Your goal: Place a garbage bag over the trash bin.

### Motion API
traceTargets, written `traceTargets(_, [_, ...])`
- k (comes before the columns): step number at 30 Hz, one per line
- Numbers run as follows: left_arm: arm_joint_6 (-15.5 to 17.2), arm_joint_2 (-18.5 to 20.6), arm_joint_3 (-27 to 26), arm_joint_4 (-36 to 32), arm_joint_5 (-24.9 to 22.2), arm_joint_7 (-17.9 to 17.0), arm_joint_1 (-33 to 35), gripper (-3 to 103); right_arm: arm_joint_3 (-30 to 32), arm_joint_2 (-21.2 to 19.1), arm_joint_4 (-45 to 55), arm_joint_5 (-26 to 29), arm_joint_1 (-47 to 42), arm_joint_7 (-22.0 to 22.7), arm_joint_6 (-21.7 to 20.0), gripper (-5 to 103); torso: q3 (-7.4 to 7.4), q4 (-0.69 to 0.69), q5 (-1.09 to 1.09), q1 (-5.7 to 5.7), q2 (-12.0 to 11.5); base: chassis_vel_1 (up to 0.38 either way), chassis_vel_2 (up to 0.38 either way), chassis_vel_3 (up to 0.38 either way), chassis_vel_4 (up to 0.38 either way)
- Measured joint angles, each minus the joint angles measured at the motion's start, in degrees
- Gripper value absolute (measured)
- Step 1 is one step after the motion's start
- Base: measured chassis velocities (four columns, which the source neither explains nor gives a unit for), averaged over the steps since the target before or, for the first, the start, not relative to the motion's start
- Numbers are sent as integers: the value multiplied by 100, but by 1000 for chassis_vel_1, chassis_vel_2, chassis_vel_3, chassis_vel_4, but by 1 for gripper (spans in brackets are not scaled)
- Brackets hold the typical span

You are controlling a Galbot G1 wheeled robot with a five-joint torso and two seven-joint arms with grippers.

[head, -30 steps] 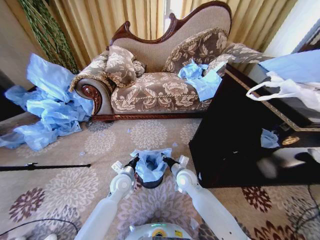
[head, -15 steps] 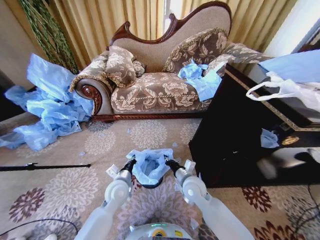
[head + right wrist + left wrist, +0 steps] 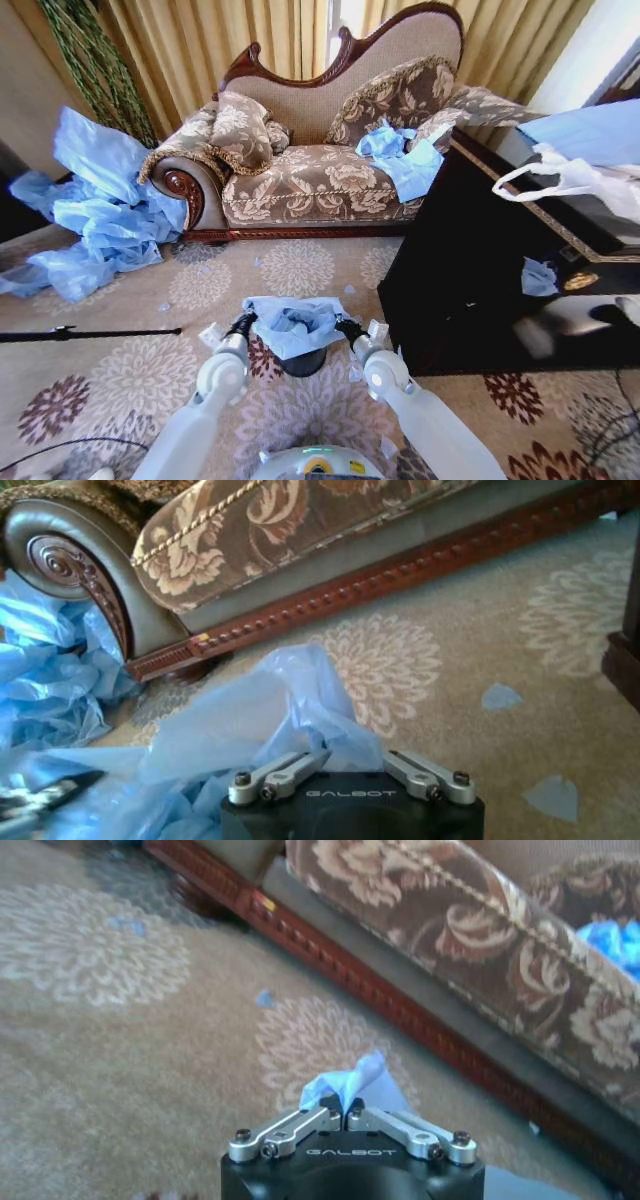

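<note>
The garbage bag (image 3: 292, 324), pinched by both hands, spans the trash bin (image 3: 303, 363) beside a dark cabinet (image 3: 470, 270).

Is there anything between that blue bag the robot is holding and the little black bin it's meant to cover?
Nothing visible. The left gripper and right gripper each pinch an edge of the garbage bag, stretched directly above the trash bin, whose black side shows just beneath the plastic.
</note>
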Motion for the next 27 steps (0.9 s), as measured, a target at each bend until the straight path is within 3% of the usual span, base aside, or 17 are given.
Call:
traceTargets(6, [16, -93, 106, 508, 106, 83, -393, 0, -68, 28, -495, -125, 326, -188, -4, 0, 1, 1, 1, 0, 0, 0, 0, 0, 0])
traceTargets(12, [-4, -158, 104, 942, 137, 165, -818, 0, -214, -31, -1095, -377, 859, -649, -59, 0, 1, 2, 1, 1, 0, 0, 0, 0, 0])
traceTargets(19, [46, -330, 165, 1454, 256, 203, -1099, 0, -392, -183, -1679, -632, 1292, -1559, -383, 0, 1, 0, 1, 0, 0, 0, 0, 0, 0])
traceTargets(21, [56, -378, 156, 1669, 332, 273, -1125, 0, -475, -179, -2002, -1009, 1431, -1964, -383, 0, 1, 2, 1, 1, 0, 0, 0, 0, 0])
traceTargets(27, [71, -402, 75, 1905, 460, 429, -1015, 0, -527, -169, -2326, -1405, 1519, -2388, -340, 0, 1, 1, 1, 1, 0, 0, 0, 0, 0])
